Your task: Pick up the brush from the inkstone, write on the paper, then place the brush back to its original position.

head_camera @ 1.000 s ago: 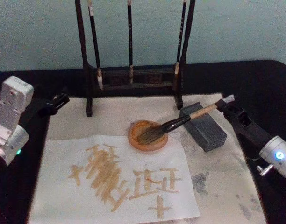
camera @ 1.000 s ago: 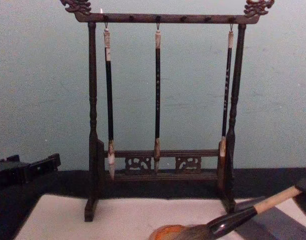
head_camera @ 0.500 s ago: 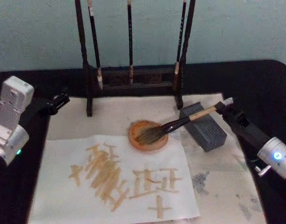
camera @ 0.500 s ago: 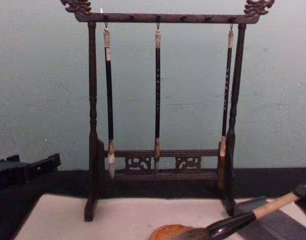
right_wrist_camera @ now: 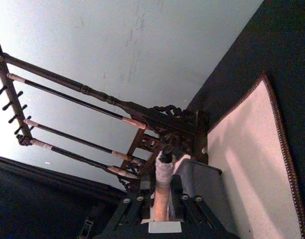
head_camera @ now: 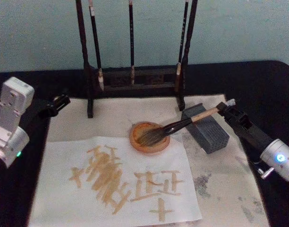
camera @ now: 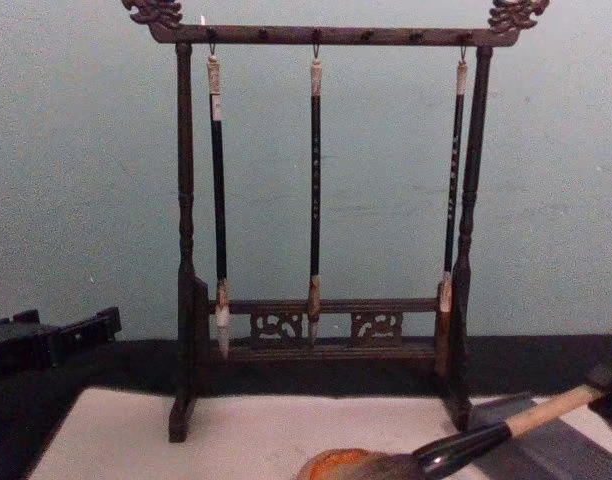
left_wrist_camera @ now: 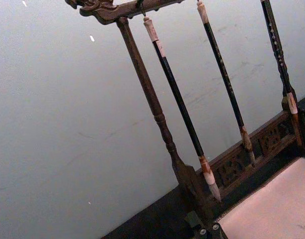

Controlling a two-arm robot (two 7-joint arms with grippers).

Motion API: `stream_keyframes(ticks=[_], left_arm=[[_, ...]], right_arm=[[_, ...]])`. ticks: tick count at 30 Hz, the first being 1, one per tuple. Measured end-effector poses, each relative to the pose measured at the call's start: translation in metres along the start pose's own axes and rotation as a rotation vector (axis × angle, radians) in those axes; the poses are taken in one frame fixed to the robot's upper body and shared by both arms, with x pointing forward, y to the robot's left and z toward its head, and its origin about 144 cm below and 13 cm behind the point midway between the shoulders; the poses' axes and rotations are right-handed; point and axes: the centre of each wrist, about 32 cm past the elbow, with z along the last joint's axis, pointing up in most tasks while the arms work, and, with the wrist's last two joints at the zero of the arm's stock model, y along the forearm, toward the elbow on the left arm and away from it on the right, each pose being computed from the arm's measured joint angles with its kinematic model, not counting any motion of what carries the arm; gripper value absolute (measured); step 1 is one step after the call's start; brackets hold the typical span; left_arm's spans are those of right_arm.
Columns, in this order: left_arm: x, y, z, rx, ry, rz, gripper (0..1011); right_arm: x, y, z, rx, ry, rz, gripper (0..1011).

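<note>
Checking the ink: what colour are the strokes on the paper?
Golden tan strokes on the off-white paper, clearest in the head view.

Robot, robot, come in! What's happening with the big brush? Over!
Right gripper at brush handle end. Bristles in inkstone, handle across grey block. Left gripper parked at paper's left.

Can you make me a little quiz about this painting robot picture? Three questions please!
1. True or false: the brush has its bristles lying in the inkstone.
2. How many slim brushes hang on the wooden rack? A) two B) three C) five
3. Fill in: the brush's handle leans on the grey ____.

Key:
1. True. The right gripper is at the handle's end, and the paper already carries tan strokes.
2. B.
3. Block.

The left gripper waits near the mat's far left corner.
</note>
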Motion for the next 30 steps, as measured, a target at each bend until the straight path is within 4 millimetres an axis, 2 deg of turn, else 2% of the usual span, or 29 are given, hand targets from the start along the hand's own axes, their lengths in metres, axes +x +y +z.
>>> stream_keyframes(ticks=[4, 5, 12, 13, 15, 16, 19, 23, 26, 30], left_arm=[[0.000, 0.000, 0.000, 0.000, 0.000, 0.000, 1002], [0.000, 0.000, 0.000, 0.000, 0.000, 0.000, 1002], [0.000, 0.000, 0.000, 0.000, 0.000, 0.000, 1002], [0.000, 0.000, 0.000, 0.000, 0.000, 0.000, 1002], [0.000, 0.000, 0.000, 0.000, 0.000, 0.000, 1000], [0.000, 0.000, 0.000, 0.000, 0.000, 0.000, 1002], [0.000, 0.000, 0.000, 0.000, 0.000, 0.000, 1002], [0.000, 0.000, 0.000, 0.000, 0.000, 0.000, 1002], [0.000, 0.000, 0.000, 0.000, 0.000, 0.000, 1002], [0.000, 0.000, 0.000, 0.000, 0.000, 0.000, 1002]], right_arm=[[0.000, 0.000, 0.000, 0.000, 0.000, 0.001, 388], [0.000, 0.000, 0.000, 0.000, -0.001, 0.001, 388], [-0.001, -0.003, 0.001, 0.007, 0.005, -0.015, 614], [-0.001, -0.004, 0.002, 0.008, 0.009, -0.022, 674], [-0.002, -0.005, 0.002, 0.009, 0.010, -0.028, 710], [-0.002, -0.006, 0.003, 0.010, 0.012, -0.034, 765], [-0.004, -0.007, 0.003, 0.008, 0.010, -0.044, 829], [-0.006, -0.010, 0.005, 0.006, 0.003, -0.064, 963], [-0.006, -0.012, 0.005, 0.009, 0.003, -0.075, 1001], [-0.008, -0.016, 0.006, 0.012, -0.005, -0.089, 1002]])
